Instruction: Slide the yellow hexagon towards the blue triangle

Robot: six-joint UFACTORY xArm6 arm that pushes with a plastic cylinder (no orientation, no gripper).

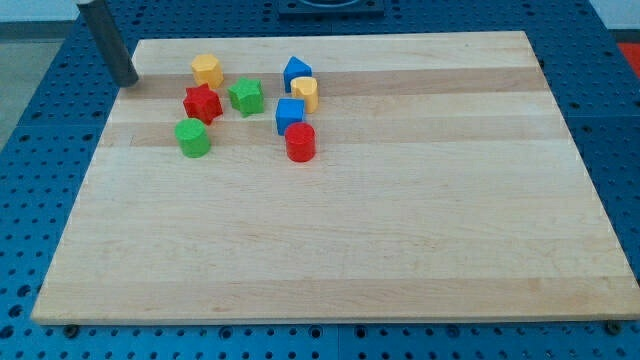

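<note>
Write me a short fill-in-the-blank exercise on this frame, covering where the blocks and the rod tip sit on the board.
1. My tip sits at the board's top ____ corner, touching no block.
2. The block nearest my tip is the yellow hexagon, and its colour is ____.
3. The blue triangle lies to the view's ____ of the yellow hexagon.
4. The red cylinder sits just below the ____ cube.

Missing words: left; yellow; right; blue

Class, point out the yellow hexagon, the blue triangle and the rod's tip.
yellow hexagon (207,70), camera view, on its top face.
blue triangle (296,73), camera view, on its front face.
my tip (127,82), camera view, on the rod's very end.
</note>
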